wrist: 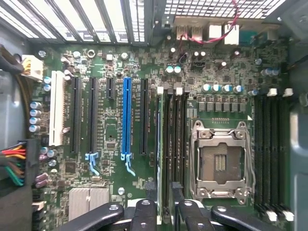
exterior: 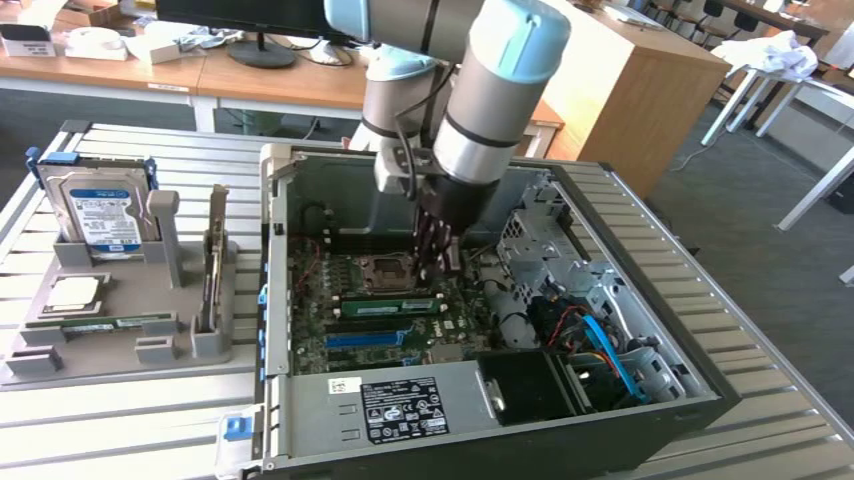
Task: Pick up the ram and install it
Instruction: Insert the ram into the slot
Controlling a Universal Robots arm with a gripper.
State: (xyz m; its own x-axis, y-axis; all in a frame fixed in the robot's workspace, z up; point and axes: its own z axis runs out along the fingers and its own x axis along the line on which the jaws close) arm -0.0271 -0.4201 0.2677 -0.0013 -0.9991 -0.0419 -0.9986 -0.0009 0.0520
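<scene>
Ram [exterior: 390, 301] sits slotted on motherboard [exterior: 315, 345] inside computer case [exterior: 276, 200].

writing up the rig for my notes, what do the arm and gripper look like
The arm is made of round silver-grey tubes with pale blue caps at the joints and a black band round one segment. The gripper is black, built of jointed links with rounded ends and small silver pivot bolts.
</scene>
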